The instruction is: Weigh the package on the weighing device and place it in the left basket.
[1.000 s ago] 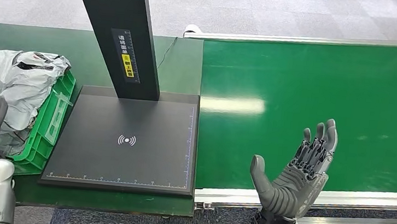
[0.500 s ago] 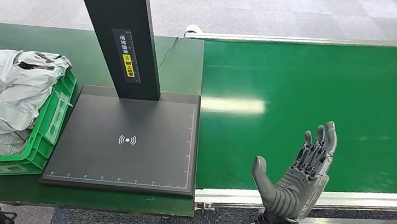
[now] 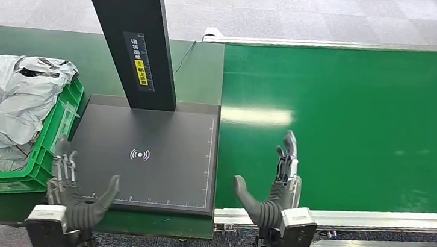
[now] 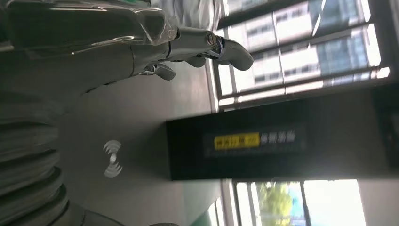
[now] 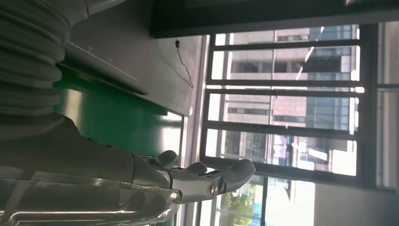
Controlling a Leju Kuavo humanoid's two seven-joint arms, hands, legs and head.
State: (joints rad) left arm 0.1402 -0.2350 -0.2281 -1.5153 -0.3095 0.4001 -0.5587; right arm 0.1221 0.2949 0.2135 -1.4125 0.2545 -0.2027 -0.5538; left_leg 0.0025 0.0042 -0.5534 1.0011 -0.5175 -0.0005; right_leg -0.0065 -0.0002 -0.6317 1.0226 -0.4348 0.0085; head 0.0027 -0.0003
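Observation:
Crumpled grey plastic packages fill the green basket at the far left. The black weighing device lies beside it, its flat plate bare, with a tall black post at its back. My left hand hangs open at the plate's near left corner, holding nothing. My right hand stands open just off the plate's near right corner, over the green belt's near edge, also holding nothing. The left wrist view shows my left hand over the plate and the post. The right wrist view shows my right hand's fingers spread.
A wide green conveyor belt runs to the right of the scale, with a silver rail along its near edge. A thin cable trails behind the scale on the dark green table. Grey carpet lies beyond.
My left hand came in from the lower left to the plate's near left corner. My right hand moved left and turned edge-on, now close to the plate's right side.

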